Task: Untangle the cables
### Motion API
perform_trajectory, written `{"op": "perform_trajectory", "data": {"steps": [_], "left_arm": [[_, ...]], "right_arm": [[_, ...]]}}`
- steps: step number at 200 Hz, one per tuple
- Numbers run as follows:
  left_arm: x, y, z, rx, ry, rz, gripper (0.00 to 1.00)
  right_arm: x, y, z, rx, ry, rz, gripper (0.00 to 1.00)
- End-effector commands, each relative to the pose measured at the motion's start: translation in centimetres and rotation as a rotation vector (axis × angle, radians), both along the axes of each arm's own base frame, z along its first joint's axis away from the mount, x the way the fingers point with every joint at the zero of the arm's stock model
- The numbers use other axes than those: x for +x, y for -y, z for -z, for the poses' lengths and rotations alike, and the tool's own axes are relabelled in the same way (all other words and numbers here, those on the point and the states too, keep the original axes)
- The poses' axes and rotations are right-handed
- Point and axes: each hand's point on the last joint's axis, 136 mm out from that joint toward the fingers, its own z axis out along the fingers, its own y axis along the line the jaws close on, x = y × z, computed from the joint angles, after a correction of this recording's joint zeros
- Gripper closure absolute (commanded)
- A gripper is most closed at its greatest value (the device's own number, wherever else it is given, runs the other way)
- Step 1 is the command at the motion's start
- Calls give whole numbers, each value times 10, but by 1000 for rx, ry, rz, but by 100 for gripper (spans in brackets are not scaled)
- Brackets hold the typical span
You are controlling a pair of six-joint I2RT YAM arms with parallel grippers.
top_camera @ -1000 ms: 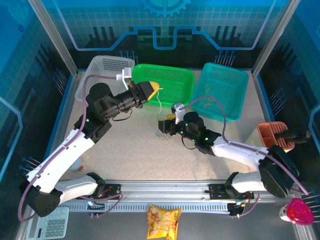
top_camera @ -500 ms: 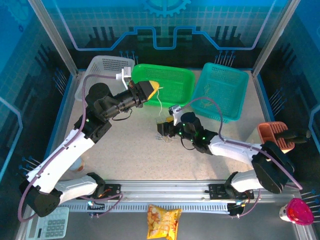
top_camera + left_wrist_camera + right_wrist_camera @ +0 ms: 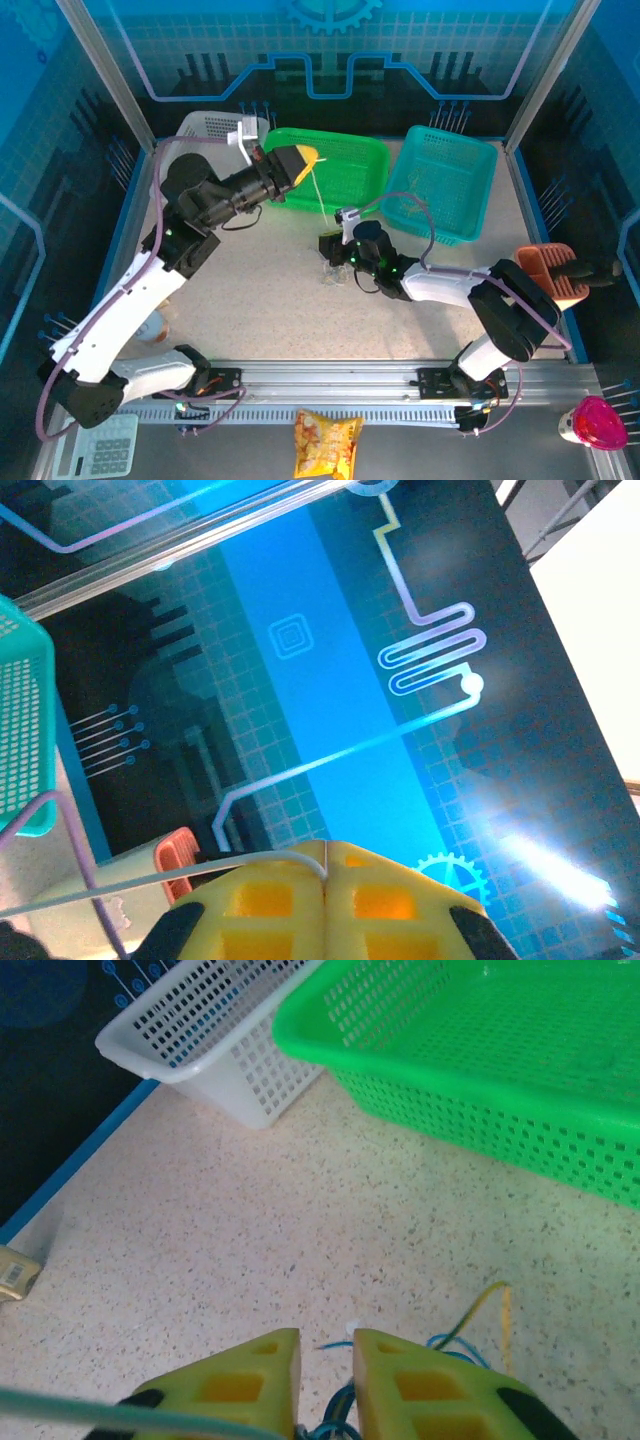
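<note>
left gripper (image 3: 304, 158) upper middle of the top view, clamped tight on a white cable (image 3: 260, 857), right gripper (image 3: 325, 1345) mid-frame, closing above the cables (image 3: 503, 1325) clump, green basket (image 3: 352, 150) just behind

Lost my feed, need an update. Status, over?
Left tool shut on white cable, raised. Right tool closing over clump, above table. Green basket close by.

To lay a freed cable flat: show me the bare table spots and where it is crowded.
Bare: the tabletop between the left arm, the right hand and the front rail, and a narrower strip between the teal basket and the right arm. Crowded: by the cables at the right hand, just before the green basket.
</note>
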Motion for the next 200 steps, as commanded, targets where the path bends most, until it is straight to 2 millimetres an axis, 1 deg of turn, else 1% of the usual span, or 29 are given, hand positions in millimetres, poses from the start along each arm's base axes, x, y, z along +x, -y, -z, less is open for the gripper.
{"op": "perform_trajectory", "data": {"steps": [1, 47, 60, 77, 87, 92, 113, 126, 146, 176, 200], "left_arm": [[-15, -5, -55, -68, 134, 29, 100], [-20, -5, -101, -92, 235, 37, 100], [-23, -6, -113, -93, 264, 33, 100], [-26, -9, -126, -97, 299, 26, 100], [-27, -9, -131, -97, 313, 24, 100], [-27, -10, -133, -97, 316, 21, 100], [-25, -9, -133, -95, 316, 15, 100], [-24, -9, -130, -91, 310, 16, 100], [-20, -8, -124, -87, 298, 8, 100], [-16, -7, -116, -78, 283, 4, 100], [-10, -6, -107, -63, 263, -8, 100]], "right_arm": [[0, 13, 32, -21, -63, 49, 84], [-4, 18, 57, -32, -109, 65, 81], [-6, 20, 62, -36, -121, 70, 78], [-9, 23, 67, -40, -130, 76, 70], [-10, 25, 70, -43, -134, 79, 64], [-10, 26, 71, -43, -136, 80, 63], [-13, 27, 73, -43, -141, 78, 62], [-15, 28, 73, -44, -142, 78, 66], [-16, 29, 73, -46, -143, 73, 77], [-18, 29, 73, -45, -147, 66, 99], [-20, 34, 78, -63, -158, 76, 100]]}}
